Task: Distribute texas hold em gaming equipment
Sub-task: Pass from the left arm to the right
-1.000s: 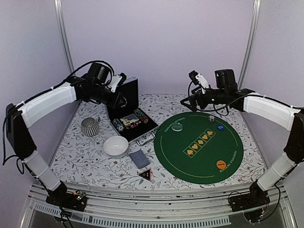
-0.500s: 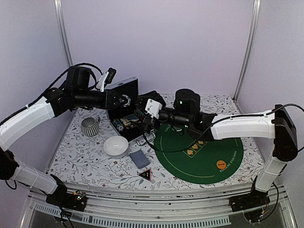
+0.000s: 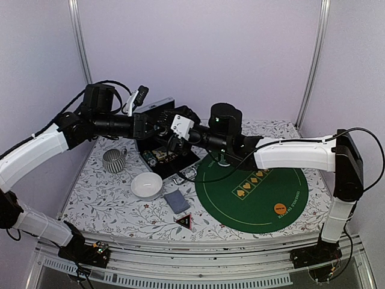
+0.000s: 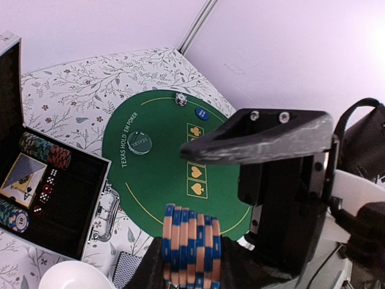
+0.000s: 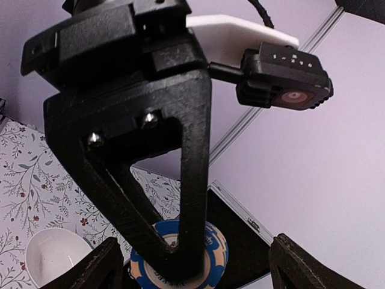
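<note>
Left gripper (image 4: 191, 272) clamped narrow on a stack of blue-and-orange poker chips (image 4: 191, 241), up in the air near the open black case (image 4: 66, 211). Right gripper (image 5: 195, 268) spread wide, straddling the stack (handover, probably). Chips look rigid and slick, a loose stack that likely spills unless squeezed across the end faces. Floral tablecloth (image 3: 102, 201), green felt mat (image 3: 264, 201), lilac walls (image 3: 198, 54) close in.

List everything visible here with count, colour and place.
mat: one, green, right half
orange disc: one, mat's front
blue disc: one, mat's back
pale disc: one, mat's far left
loose chip: one, striped, mat's back
case: one, black, left of mat
bowl: one, white, before case
mug: one, grey, left of case
card deck: one, grey-blue, beside bowl
triangle: one, black, near edge
chip stack: one, orange-blue, held aloft
left gripper: shut on stack
right gripper: open, at stack
</note>
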Action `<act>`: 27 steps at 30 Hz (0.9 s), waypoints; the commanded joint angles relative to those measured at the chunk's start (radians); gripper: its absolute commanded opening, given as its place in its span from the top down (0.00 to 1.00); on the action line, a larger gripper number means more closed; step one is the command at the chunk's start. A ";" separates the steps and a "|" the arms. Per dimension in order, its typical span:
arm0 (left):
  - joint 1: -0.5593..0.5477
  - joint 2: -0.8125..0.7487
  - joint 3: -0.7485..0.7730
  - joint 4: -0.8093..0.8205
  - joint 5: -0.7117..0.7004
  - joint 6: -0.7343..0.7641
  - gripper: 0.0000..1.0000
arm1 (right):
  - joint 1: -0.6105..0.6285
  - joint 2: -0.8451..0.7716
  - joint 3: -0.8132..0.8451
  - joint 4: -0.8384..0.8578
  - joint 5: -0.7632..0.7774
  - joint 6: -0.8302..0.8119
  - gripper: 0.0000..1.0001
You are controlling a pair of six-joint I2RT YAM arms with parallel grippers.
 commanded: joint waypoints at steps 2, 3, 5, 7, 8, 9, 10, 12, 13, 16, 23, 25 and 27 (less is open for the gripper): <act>-0.017 -0.005 0.000 0.048 0.026 0.002 1.00 | 0.000 0.047 0.052 -0.075 0.033 -0.041 0.14; -0.018 -0.004 0.000 0.048 0.028 0.003 1.00 | 0.001 0.053 0.062 -0.084 0.040 -0.046 0.15; -0.019 -0.001 0.001 0.038 0.020 0.011 1.00 | 0.000 0.059 0.088 -0.106 0.052 -0.049 0.20; -0.019 0.001 0.003 0.026 0.000 0.023 1.00 | 0.001 0.058 0.102 -0.128 0.054 -0.051 0.26; -0.019 0.002 0.006 0.021 -0.007 0.027 1.00 | 0.000 0.057 0.106 -0.135 0.050 -0.050 0.28; -0.018 0.006 0.009 0.016 -0.012 0.031 1.00 | 0.001 0.055 0.107 -0.141 0.045 -0.052 0.29; -0.019 0.009 0.014 0.013 -0.013 0.033 1.00 | 0.000 0.054 0.105 -0.142 0.040 -0.054 0.29; -0.019 0.016 0.019 0.012 -0.009 0.036 1.00 | 0.001 0.053 0.105 -0.143 0.036 -0.057 0.33; -0.019 0.020 0.020 0.013 -0.007 0.036 1.00 | 0.001 0.054 0.108 -0.141 0.039 -0.057 0.34; -0.019 0.024 0.020 0.018 -0.006 0.038 1.00 | 0.000 0.057 0.117 -0.144 0.040 -0.055 0.36; -0.019 0.034 0.018 0.013 -0.021 0.049 1.00 | 0.001 0.061 0.129 -0.149 0.029 -0.067 0.49; -0.019 0.039 0.018 0.014 -0.011 0.049 1.00 | 0.000 0.061 0.127 -0.151 0.023 -0.068 0.53; -0.019 0.040 0.020 0.015 -0.003 0.049 1.00 | 0.001 0.063 0.128 -0.157 0.027 -0.068 0.57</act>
